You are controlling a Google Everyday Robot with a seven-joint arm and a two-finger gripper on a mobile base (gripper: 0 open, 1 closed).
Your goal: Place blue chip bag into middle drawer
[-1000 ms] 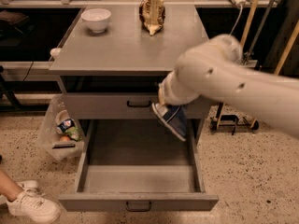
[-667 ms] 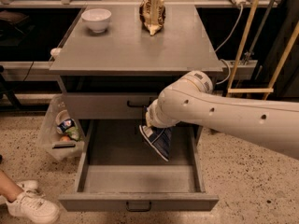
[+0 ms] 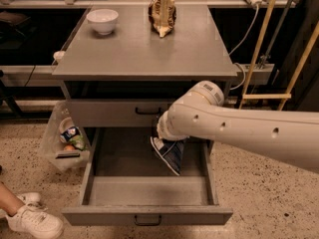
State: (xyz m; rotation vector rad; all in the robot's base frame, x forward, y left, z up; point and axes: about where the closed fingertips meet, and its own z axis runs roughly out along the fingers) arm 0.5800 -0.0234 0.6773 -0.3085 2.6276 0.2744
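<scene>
The blue chip bag (image 3: 169, 156) hangs tilted inside the open middle drawer (image 3: 147, 216), over the drawer's right half and near its floor. My gripper (image 3: 167, 140) is at the end of the white arm that reaches in from the right. It sits just above the bag, below the upper drawer front, and is shut on the bag's top edge. The arm's wrist hides most of the gripper. The drawer is pulled fully out toward the camera.
The shut upper drawer front with a black handle (image 3: 148, 111) is just behind the arm. A white bowl (image 3: 102, 20) and a tan snack bag (image 3: 162, 14) stand on the cabinet top. A plastic bin stands at the left. A person's shoe (image 3: 31, 221) is at bottom left.
The arm has moved left and down with the blue chip bag, carrying it from beside the upper drawer front down into the open drawer.
</scene>
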